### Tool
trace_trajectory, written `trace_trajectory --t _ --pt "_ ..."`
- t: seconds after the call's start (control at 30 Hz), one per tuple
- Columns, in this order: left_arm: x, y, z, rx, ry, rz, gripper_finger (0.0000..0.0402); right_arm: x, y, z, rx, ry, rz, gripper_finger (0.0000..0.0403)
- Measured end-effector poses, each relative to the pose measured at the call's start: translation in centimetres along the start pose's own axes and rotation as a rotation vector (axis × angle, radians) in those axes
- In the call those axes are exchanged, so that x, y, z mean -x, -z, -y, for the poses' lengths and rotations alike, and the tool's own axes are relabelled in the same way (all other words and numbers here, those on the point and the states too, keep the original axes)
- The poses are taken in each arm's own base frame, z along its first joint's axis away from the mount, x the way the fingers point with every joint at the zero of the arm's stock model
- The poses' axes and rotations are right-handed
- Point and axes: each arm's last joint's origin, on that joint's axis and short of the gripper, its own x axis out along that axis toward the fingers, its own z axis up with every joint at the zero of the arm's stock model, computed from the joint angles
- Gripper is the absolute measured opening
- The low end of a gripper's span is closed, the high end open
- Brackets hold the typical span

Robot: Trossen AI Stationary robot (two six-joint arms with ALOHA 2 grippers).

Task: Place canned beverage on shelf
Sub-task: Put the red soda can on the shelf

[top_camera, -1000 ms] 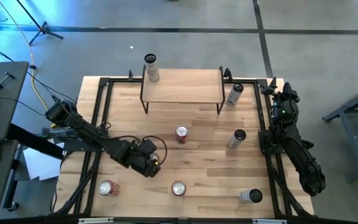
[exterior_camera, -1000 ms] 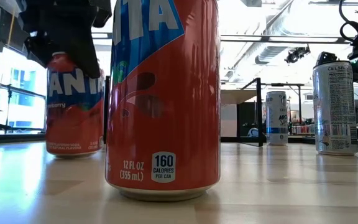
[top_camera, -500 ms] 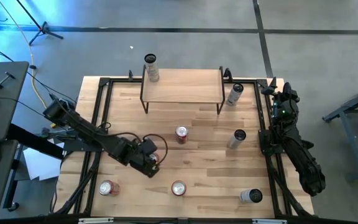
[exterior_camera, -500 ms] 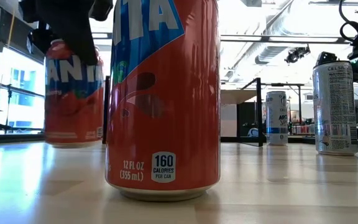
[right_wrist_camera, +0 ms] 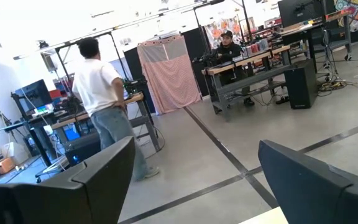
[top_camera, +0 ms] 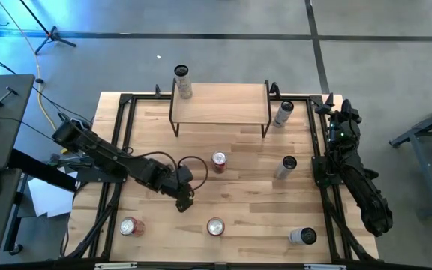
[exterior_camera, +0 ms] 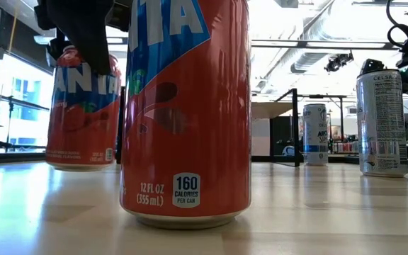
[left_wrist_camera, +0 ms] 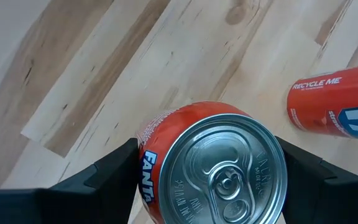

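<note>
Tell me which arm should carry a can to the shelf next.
Left. The left gripper already grips a red Fanta can, lifted off the table, short of the shelf. The right gripper is parked open, facing away.

The red Fanta can (left_wrist_camera: 213,165) is upright, lifted just above the tabletop (top_camera: 238,169), between the left gripper (top_camera: 184,197) fingers. The shelf (top_camera: 220,103) stands at the far edge, a silver can (top_camera: 182,79) on its left end.
</note>
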Motion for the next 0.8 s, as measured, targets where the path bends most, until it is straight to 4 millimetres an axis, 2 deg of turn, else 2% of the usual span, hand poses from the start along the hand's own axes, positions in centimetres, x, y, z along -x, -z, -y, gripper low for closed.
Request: trace_trajectory --t 0.47,0.6,0.8 --pt "-0.9 0.5 -0.6 -0.001 -0.009 0.006 0.0271 0.0 0.0 0.0 0.000 0.000 0.000 0.0328" --pt "-1.1 0.7 -0.7 0.054 -0.009 0.007 0.0272 0.0 0.0 0.0 0.000 0.000 0.000 0.0328" --pt "-1.0 0.8 -0.7 0.060 -0.017 0.002 0.0305 0.0 0.0 0.0 0.000 0.000 0.000 0.0328"
